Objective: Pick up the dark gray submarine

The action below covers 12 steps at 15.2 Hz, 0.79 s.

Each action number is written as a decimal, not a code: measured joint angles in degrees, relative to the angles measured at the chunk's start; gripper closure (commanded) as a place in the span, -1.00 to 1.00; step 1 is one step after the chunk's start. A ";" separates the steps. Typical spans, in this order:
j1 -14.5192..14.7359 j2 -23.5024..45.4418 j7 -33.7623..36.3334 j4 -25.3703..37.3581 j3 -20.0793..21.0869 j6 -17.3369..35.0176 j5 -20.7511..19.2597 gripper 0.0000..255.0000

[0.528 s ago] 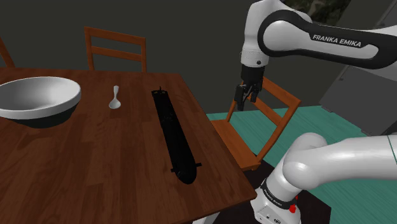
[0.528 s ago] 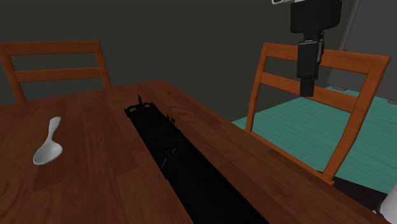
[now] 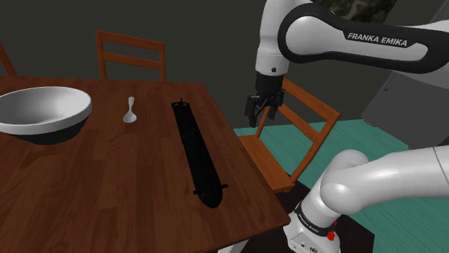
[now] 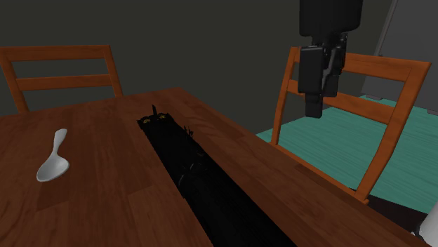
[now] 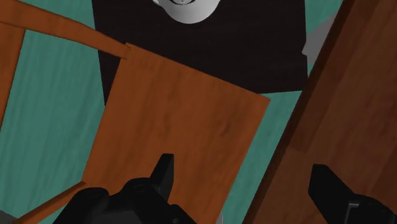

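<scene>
Pincer (image 3: 257,117) (image 4: 315,109) (image 5: 245,175) hangs with its two black fingers (image 5: 162,173) apart and nothing between them, pointing down over the seat of a wooden chair (image 3: 288,144) (image 5: 178,121) off the table's edge. Only one piece of writing is legible: "FRANKA EMIKA" in white on the dark band of the arm (image 3: 376,39). The submarine (image 3: 196,154) (image 4: 196,175), rendered near-black, lies flat on the brown wooden table (image 3: 108,187) (image 4: 105,203), its long axis running roughly from 11 o'clock to 5 o'clock in the shoulder view. It sits at about 8 o'clock from the pincer in both the shoulder and second exterior views, apart from it and untouched. Count on the table: one submarine, one pale spoon (image 3: 129,111) (image 4: 52,163) at about 10 o'clock from the submarine's middle, and one large grey bowl (image 3: 43,111) at 9 o'clock from the spoon. A second chair (image 3: 131,54) (image 4: 60,70) stands at the table's 12 o'clock side. A teal floor (image 3: 403,208) (image 5: 57,114) lies under the chair below the pincer.
</scene>
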 measured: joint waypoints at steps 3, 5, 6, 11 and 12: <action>0.12 2.87 5.43 2.18 3.24 2.25 2.74 -1.00; -0.06 6.03 9.24 5.22 5.55 3.49 4.15 -1.00; 0.04 7.14 11.40 6.34 6.89 4.10 4.97 -1.00; -0.62 13.87 20.58 12.89 12.09 7.34 6.63 -1.00; -0.91 16.06 22.62 14.64 13.36 8.39 6.55 -1.00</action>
